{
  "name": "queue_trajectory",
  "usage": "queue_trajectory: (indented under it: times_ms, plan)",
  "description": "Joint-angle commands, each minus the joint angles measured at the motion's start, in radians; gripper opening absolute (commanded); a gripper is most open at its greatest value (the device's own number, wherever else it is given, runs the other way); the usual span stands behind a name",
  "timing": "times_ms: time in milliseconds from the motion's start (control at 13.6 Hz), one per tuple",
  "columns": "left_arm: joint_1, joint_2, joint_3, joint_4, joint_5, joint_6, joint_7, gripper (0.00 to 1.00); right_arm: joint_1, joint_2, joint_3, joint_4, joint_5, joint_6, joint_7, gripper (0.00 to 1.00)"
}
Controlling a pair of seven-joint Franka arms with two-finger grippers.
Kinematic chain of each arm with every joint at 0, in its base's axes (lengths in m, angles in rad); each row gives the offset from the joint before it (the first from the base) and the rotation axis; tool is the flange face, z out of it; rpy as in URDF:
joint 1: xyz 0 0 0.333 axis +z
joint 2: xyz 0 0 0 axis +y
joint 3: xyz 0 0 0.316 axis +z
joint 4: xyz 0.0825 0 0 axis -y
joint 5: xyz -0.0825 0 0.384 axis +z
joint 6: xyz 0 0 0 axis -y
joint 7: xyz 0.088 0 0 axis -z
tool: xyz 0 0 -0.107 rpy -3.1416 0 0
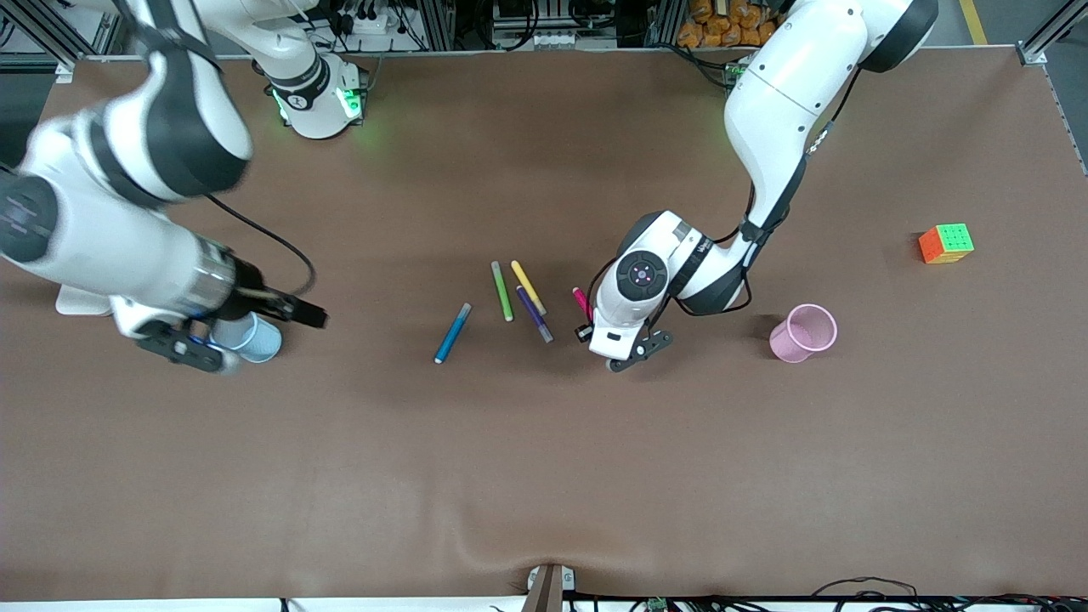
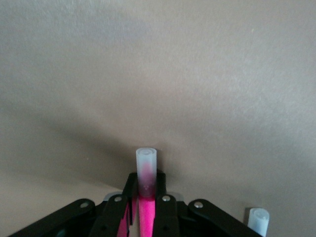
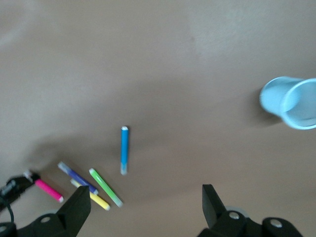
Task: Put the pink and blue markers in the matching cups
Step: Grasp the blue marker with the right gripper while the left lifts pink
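Note:
The pink marker [image 1: 581, 302] lies on the table beside the other pens. My left gripper [image 1: 585, 330] is low over it and shut on it. In the left wrist view the fingers [image 2: 165, 207] press both sides of its pink barrel [image 2: 146, 205]. The blue marker [image 1: 452, 332] lies alone, toward the right arm's end from the pen group; it also shows in the right wrist view [image 3: 124, 149]. The pale blue cup [image 1: 259, 340] stands under my right gripper [image 1: 244, 330], which is open and empty [image 3: 145, 197]. The pink cup [image 1: 803, 333] stands toward the left arm's end.
Green [image 1: 502, 291], yellow [image 1: 528, 286] and dark purple [image 1: 535, 314] pens lie between the blue and pink markers. A colourful puzzle cube [image 1: 945, 243] sits near the left arm's end of the table. The brown table [image 1: 544, 476] is bare nearer the front camera.

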Motion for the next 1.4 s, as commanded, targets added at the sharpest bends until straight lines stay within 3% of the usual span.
queue_trajectory:
  times_ms: [0,885,1327]
  plan:
    - [0.002,-0.03,0.011,0.01,0.021,-0.013,-0.024,0.13,0.066,0.053,-0.005,0.027,0.01,0.02,0.173,1.0]
    - [0.114,-0.249,0.011,-0.003,0.079,-0.209,-0.014,0.12,0.247,0.283,-0.007,0.004,0.003,0.166,0.401,1.0]
    - [0.163,-0.309,0.025,-0.001,0.177,-0.329,-0.014,0.12,0.288,0.324,-0.008,-0.114,-0.016,0.382,0.387,1.0]
